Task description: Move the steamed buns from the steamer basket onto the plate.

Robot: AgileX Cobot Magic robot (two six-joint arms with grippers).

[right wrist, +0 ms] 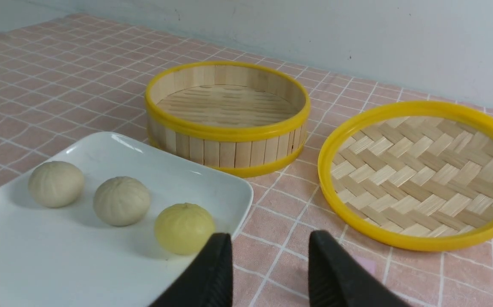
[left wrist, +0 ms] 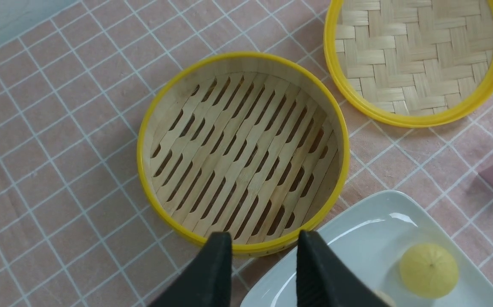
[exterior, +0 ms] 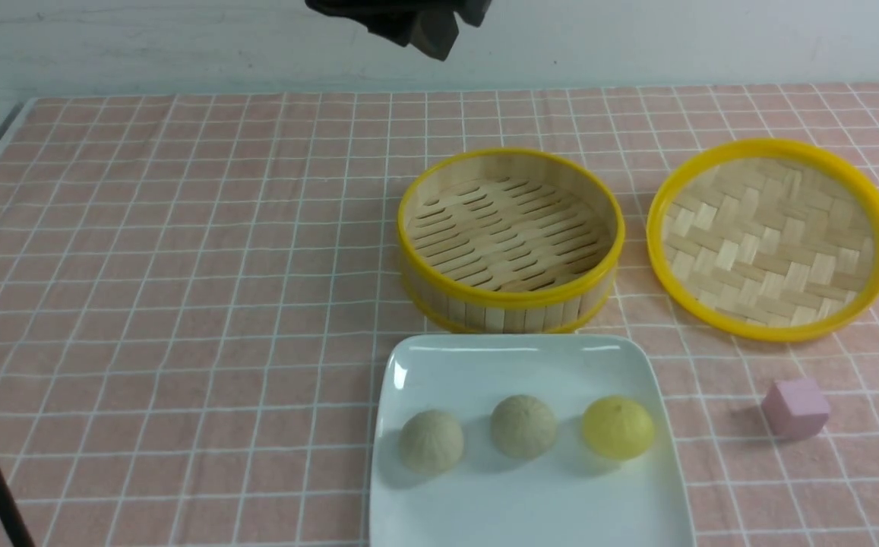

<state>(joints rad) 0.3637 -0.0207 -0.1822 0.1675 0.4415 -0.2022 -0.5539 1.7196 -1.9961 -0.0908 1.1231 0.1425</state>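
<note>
Three buns (exterior: 523,427) sit in a row on my plate (exterior: 530,505); the basket (exterior: 511,296) just beyond holds none; the woven tray (exterior: 772,239) and pink cube (exterior: 795,409) lie to the right; my left tool (left wrist: 264,243) and right tool (right wrist: 270,243) stand apart, gripping nothing; the plate's near edge is cut off.

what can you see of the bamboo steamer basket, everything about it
The steamer basket is round and deep, with an upright wall of pale bamboo-like slats, a yellow band around its top rim and another around its base. Its floor is slatted, with rows of narrow slots. It is empty and uncovered, sitting upright and level on the tiled-pattern surface, just beyond the white square plate and left of the woven-bottomed tray. Neither gripper holds it.
</note>
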